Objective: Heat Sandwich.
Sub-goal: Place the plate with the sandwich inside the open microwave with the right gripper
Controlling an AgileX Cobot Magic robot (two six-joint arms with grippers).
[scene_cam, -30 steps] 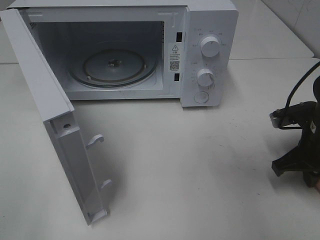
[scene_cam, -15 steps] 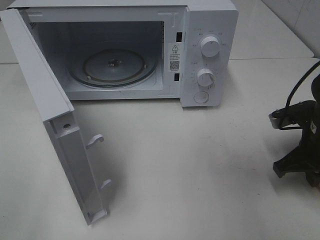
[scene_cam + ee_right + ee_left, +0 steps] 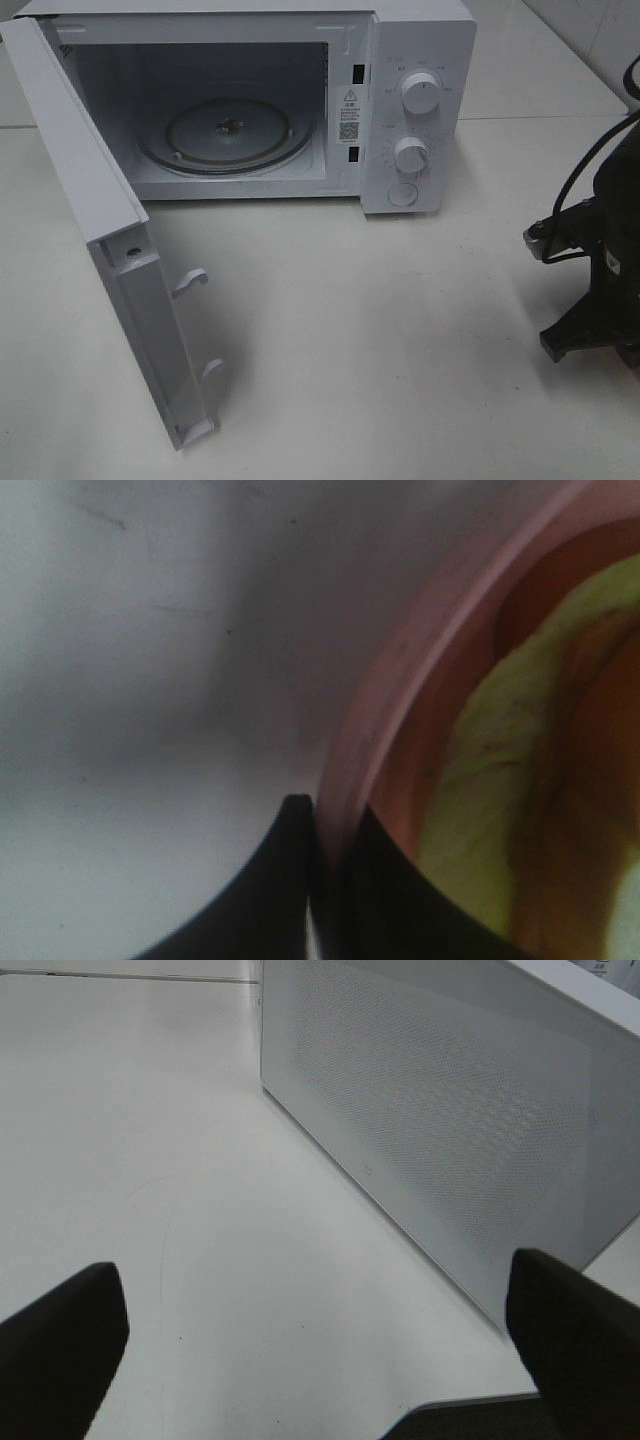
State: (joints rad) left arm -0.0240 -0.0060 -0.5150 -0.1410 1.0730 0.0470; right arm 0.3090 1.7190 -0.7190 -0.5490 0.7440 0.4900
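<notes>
Well, from above, the microwave [image 3: 415, 60] stands with its door [image 3: 100, 200] swung wide, and my right arm [image 3: 615, 230] hangs low over the table [image 3: 400, 330] on the right. At the left wrist, my left claw [image 3: 320, 1335] is spread wide beside the door. At the right wrist, my right claw [image 3: 318, 815] pinches the rim of the pink plate [image 3: 400, 670], the sandwich [image 3: 490, 790] lying on that plate.

White microwave [image 3: 445, 40] sits at 12 o'clock on the pale table [image 3: 380, 350], door [image 3: 110, 240] swung wide open toward 8 o'clock. Glass turntable [image 3: 225, 135] visible inside. Upper knob [image 3: 420, 93], lower knob [image 3: 411, 156], round button [image 3: 402, 195] underneath. Black right arm [image 3: 610, 250] at 3 o'clock, half out of frame.
</notes>
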